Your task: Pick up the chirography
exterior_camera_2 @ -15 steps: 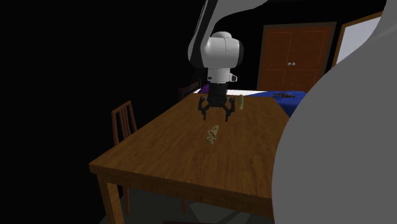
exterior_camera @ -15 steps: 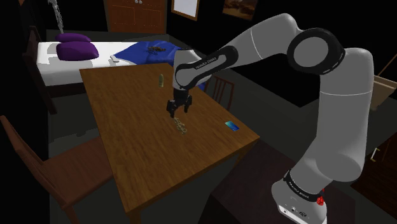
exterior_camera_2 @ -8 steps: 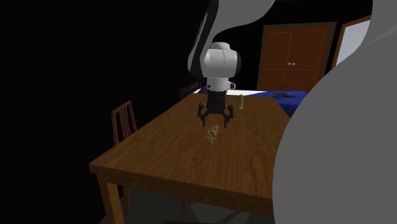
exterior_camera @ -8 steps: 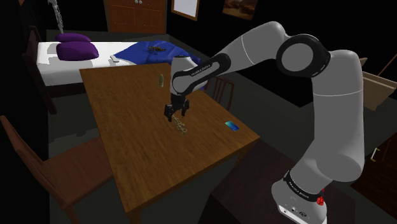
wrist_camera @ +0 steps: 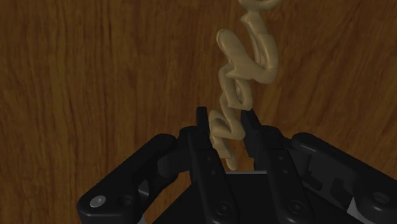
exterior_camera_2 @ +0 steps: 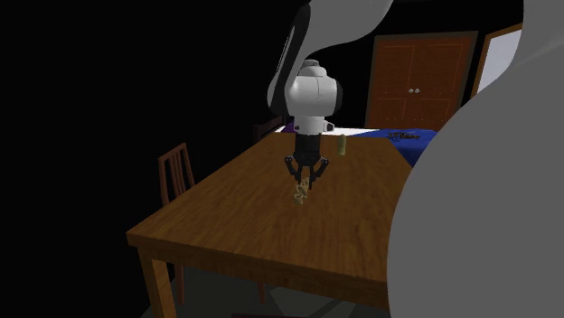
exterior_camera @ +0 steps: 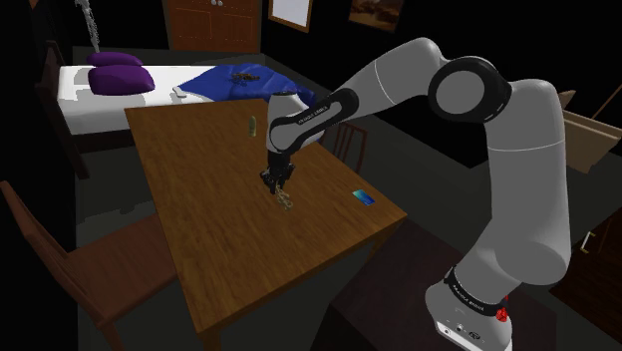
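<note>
— So, pincer state?
— Narrow. The all-black two-finger gripper (wrist_camera: 226, 121) pinches the near end of the tan cursive-script piece (wrist_camera: 245, 70). Its fingers (wrist_camera: 201, 130) touch it, one on each side.
— Where's the script piece?
— It lies flat on the brown wooden table (exterior_camera: 199, 229), mid-top. In the shoulder view the gripper (exterior_camera: 277, 182) points down and the piece (exterior_camera: 286, 201) runs out from under it toward 5 o'clock. In the second exterior view the gripper (exterior_camera_2: 304, 179) sits low, with the piece (exterior_camera_2: 302, 192) at 6 o'clock of it on the table (exterior_camera_2: 235, 226).
— Anything else on the top?
— Shoulder view: a small green upright bottle-like item (exterior_camera: 253, 126) at 11 o'clock of the gripper, well apart, near the far edge. A small flat blue card (exterior_camera: 363, 196) at 3 o'clock, also apart, close to the table's edge.
— And around the table?
— A brown wooden chair (exterior_camera: 50, 249) at 8 o'clock. A white bed (exterior_camera: 75, 85) with purple pillows (exterior_camera: 120, 75) and a blue blanket (exterior_camera: 234, 82) at 11 o'clock, past the table. In the second exterior view there are brown double doors (exterior_camera_2: 416, 81) at 1 o'clock.
</note>
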Motion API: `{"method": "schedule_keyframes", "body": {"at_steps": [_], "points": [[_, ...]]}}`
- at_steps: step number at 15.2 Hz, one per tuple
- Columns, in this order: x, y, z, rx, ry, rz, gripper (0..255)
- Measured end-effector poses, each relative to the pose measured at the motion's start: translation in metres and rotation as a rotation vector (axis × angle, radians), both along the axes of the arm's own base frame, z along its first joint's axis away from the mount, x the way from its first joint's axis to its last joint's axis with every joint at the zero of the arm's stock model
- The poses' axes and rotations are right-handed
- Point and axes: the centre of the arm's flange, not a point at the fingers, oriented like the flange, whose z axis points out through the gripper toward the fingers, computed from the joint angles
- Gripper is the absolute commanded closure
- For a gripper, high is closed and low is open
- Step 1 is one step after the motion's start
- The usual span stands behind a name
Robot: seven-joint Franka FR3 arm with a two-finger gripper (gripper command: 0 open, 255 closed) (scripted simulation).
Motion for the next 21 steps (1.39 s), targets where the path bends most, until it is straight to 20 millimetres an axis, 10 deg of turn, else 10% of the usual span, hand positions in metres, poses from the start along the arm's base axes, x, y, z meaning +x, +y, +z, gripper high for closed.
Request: {"method": "schedule_keyframes", "body": {"at_steps": [21], "points": [[0.0,0.001,0.077,0.0,0.0,0.0,255]]}}
